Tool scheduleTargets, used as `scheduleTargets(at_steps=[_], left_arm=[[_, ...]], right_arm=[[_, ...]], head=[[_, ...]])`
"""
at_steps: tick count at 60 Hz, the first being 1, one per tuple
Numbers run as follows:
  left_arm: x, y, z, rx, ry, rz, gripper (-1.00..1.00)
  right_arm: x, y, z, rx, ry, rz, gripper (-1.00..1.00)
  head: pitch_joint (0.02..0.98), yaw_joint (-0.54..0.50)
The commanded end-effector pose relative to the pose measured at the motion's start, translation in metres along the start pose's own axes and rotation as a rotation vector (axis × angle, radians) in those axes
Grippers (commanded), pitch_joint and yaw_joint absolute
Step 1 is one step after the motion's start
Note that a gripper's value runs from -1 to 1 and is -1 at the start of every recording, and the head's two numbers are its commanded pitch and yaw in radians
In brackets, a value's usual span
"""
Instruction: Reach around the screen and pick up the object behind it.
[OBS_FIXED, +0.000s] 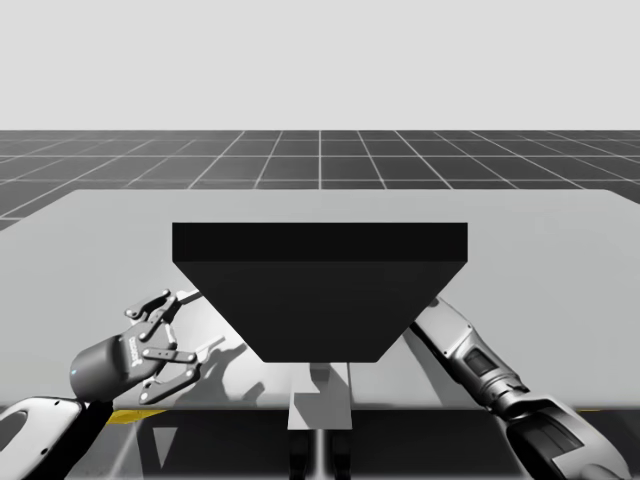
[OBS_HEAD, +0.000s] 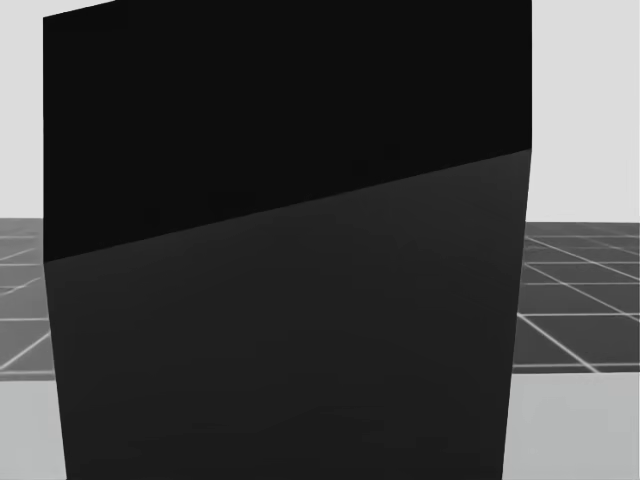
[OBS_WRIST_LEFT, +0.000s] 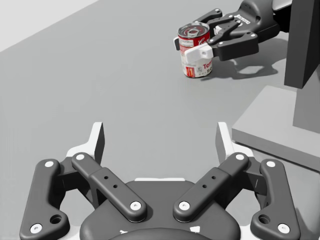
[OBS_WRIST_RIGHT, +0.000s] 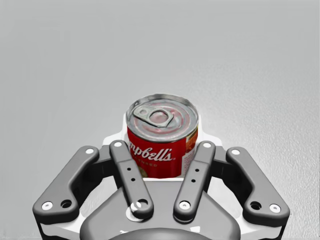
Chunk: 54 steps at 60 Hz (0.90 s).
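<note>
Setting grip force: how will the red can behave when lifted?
The red can looks like rigid metal, so it probably won't crush. Its smooth round wall may slip or twist in my right hand. Standing upright, it is likely steady; tipped over, it would probably roll.

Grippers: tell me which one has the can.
My right gripper: its fingers clasp the red can from both sides. My left gripper is open and empty.
</note>
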Motion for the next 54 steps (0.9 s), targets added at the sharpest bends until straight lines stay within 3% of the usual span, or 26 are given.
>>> scheduleTargets(at_steps=[1, 21, 35, 54], left_arm=[[0.001, 0.0, 0.0, 0.001, -0.004, -0.004, -1.0], [0.003, 0.0, -0.004, 0.0, -0.005, -0.008, -1.0], [0.005, 0.0, -0.005, 0.002, -0.009, -0.011, -1.0], [0.007, 0.001, -0.006, 0.004, -0.01, -0.014, -1.0]], right_arm=[[-0.01, -0.012, 0.016, -0.114, 0.001, -0.007, 1.0], [0.024, -0.044, 0.086, -0.247, -0.075, 0.05, 1.0], [0.051, -0.058, 0.114, -0.335, -0.144, 0.093, 1.0], [0.135, -0.065, 0.146, -0.444, -0.334, 0.188, 1.0]], head=[[0.185, -0.05], [0.182, -0.05], [0.18, -0.05], [0.18, -0.05]])
